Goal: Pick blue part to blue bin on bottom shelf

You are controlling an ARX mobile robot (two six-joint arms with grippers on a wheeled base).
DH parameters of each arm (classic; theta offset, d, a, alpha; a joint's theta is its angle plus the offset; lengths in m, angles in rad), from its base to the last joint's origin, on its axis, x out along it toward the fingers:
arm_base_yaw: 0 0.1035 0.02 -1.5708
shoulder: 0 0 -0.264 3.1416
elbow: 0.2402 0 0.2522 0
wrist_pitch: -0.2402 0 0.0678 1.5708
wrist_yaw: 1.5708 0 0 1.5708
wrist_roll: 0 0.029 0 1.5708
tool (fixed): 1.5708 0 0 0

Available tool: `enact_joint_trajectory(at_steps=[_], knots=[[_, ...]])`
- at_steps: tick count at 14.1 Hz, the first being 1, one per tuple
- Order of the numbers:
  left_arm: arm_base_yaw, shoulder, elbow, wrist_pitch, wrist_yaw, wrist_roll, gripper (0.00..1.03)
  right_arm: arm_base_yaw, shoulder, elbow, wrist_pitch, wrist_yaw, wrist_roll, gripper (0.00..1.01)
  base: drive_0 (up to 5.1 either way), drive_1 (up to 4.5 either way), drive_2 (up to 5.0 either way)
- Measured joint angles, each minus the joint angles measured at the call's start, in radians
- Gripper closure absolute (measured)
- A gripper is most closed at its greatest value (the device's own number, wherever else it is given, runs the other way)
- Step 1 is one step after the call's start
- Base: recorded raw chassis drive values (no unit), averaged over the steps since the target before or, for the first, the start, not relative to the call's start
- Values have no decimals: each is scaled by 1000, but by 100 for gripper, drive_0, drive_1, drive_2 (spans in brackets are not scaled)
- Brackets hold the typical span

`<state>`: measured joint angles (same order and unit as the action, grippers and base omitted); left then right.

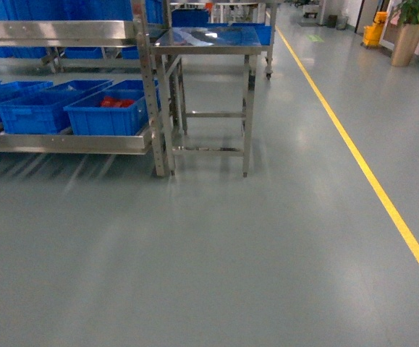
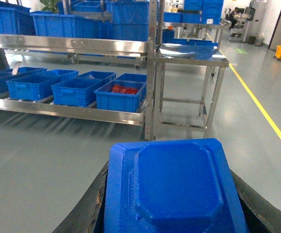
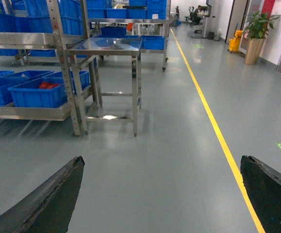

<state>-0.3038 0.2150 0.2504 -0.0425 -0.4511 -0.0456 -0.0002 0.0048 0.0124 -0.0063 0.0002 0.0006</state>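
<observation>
The blue part (image 2: 174,187), a blocky blue piece with a raised eight-sided face, fills the bottom of the left wrist view, and my left gripper (image 2: 172,199) is shut on it with a dark finger on each side. Ahead and to the left, the bottom shelf (image 2: 67,112) (image 1: 64,142) (image 3: 24,112) carries a row of blue bins. The nearest blue bin (image 2: 121,99) (image 1: 108,116) (image 3: 38,94) holds red pieces. My right gripper (image 3: 160,165) hangs open over bare floor. Neither gripper shows in the head view.
A steel table (image 1: 209,40) (image 2: 191,53) (image 3: 106,46) stands right beside the rack's upright post (image 1: 151,108). An upper shelf (image 1: 57,32) runs above the bins. A yellow floor line (image 1: 368,173) crosses the right side, with a potted plant (image 1: 409,29) beyond it.
</observation>
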Motion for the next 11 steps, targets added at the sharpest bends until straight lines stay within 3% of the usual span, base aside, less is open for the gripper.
enact_joint_trajectory(at_steps=[11], knots=[[0,0,0,2,0,0,59,0,0,0,2,0,0,3,-7,414,-427]])
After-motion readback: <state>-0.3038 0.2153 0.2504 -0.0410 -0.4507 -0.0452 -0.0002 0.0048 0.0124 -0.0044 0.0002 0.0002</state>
